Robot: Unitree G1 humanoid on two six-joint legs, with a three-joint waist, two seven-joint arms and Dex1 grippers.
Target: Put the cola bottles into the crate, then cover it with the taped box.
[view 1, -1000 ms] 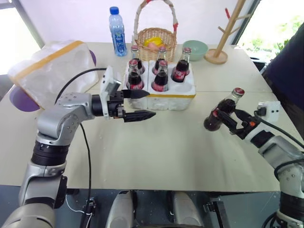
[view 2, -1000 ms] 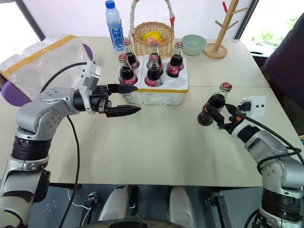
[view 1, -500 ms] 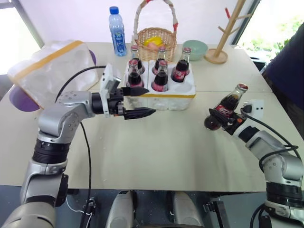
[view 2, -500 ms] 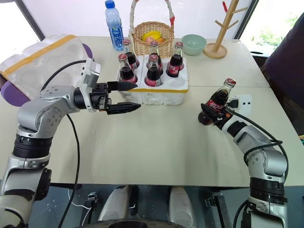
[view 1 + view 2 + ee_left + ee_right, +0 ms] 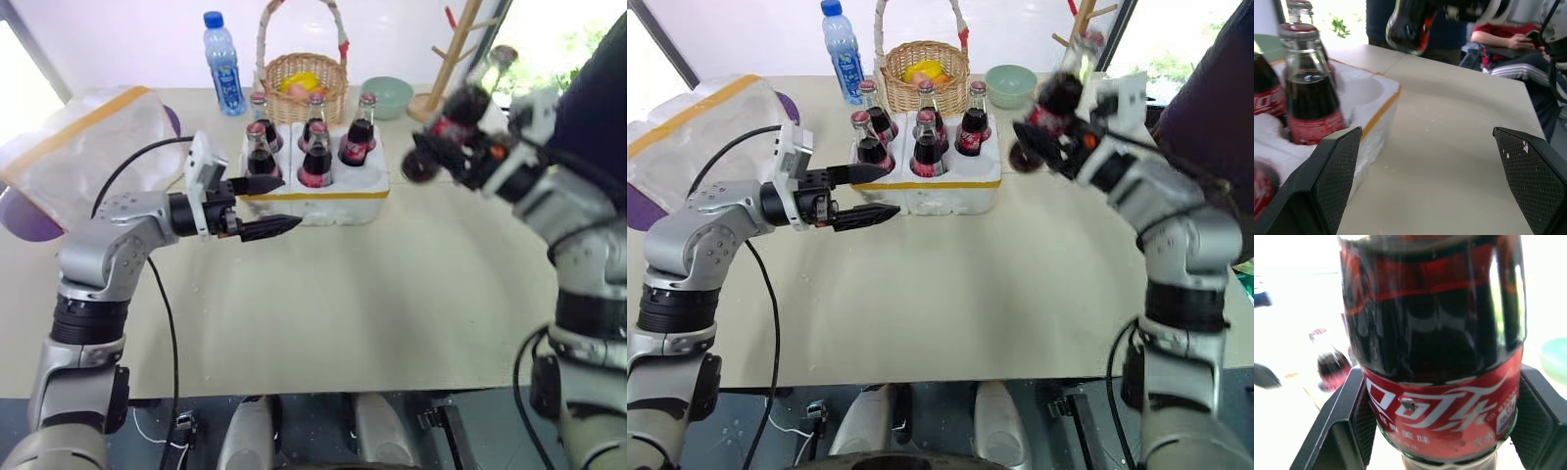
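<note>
The crate (image 5: 328, 206), a low white foam block with a yellow tape band, stands mid-table holding several cola bottles (image 5: 313, 162). Its front right hole (image 5: 1359, 90) is empty. My right gripper (image 5: 443, 149) is shut on one more cola bottle (image 5: 1435, 357), which hangs tilted in the air to the right of the crate and above it. Level with the crate's front left corner, my left gripper (image 5: 269, 206) is open and holds nothing. The taped box (image 5: 83, 147), white foam with a yellow band, lies at the far left.
Behind the crate stand a blue-capped water bottle (image 5: 219, 49), a wicker basket (image 5: 299, 83), a green bowl (image 5: 385, 95) and a wooden rack (image 5: 446, 69). A purple object (image 5: 20, 211) lies by the taped box. A person (image 5: 598, 108) is at the right edge.
My right arm has lifted the cola bottle from the table up and left, to above the level of the crate. The left gripper has barely moved. The camera has shifted.
</note>
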